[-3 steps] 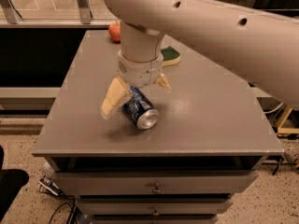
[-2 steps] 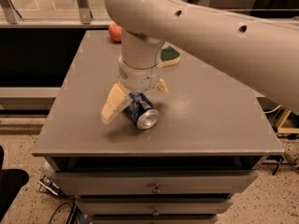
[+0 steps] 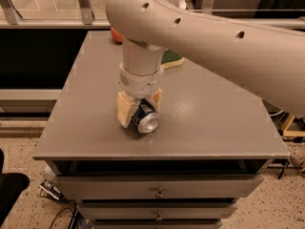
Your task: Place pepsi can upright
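The pepsi can [image 3: 145, 118] is dark blue with a shiny silver end facing the camera. It lies on its side on the grey table top [image 3: 209, 113], near the front edge. My gripper [image 3: 139, 108] hangs straight down from the big beige arm, and its two cream fingers [image 3: 124, 109] stand at the can's left and right sides. The gripper is still closing around the can. The can still rests on the table.
A green-and-yellow sponge [image 3: 170, 57] lies behind the arm toward the back of the table. A red-orange round object [image 3: 116, 34] sits at the back edge. The table is a cabinet with drawers [image 3: 157, 191] below. Floor drops off on all sides.
The fingers are closing in from a wide spread onto the can. The arm has come down a little and the wrist now points straight down over the can.
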`<state>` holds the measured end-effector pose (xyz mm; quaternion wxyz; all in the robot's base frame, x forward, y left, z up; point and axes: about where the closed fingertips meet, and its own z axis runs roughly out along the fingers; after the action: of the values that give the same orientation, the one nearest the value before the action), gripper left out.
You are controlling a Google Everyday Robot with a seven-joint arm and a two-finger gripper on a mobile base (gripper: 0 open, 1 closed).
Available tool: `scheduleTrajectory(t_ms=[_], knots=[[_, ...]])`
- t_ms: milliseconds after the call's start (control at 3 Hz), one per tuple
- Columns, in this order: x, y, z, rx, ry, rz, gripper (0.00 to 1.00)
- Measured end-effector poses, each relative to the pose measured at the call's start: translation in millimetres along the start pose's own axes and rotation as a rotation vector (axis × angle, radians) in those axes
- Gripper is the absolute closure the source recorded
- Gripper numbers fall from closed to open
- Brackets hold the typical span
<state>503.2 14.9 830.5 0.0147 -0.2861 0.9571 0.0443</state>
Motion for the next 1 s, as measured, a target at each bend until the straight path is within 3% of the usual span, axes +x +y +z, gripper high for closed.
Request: scheduleTrajectory(t_ms=[667, 1000], knots=[[-1.0, 1.3, -0.1, 0.001, -0.007, -0.003, 0.87], [-1.4, 1.9, 0.0, 0.001, -0.009, -0.004, 1.00]])
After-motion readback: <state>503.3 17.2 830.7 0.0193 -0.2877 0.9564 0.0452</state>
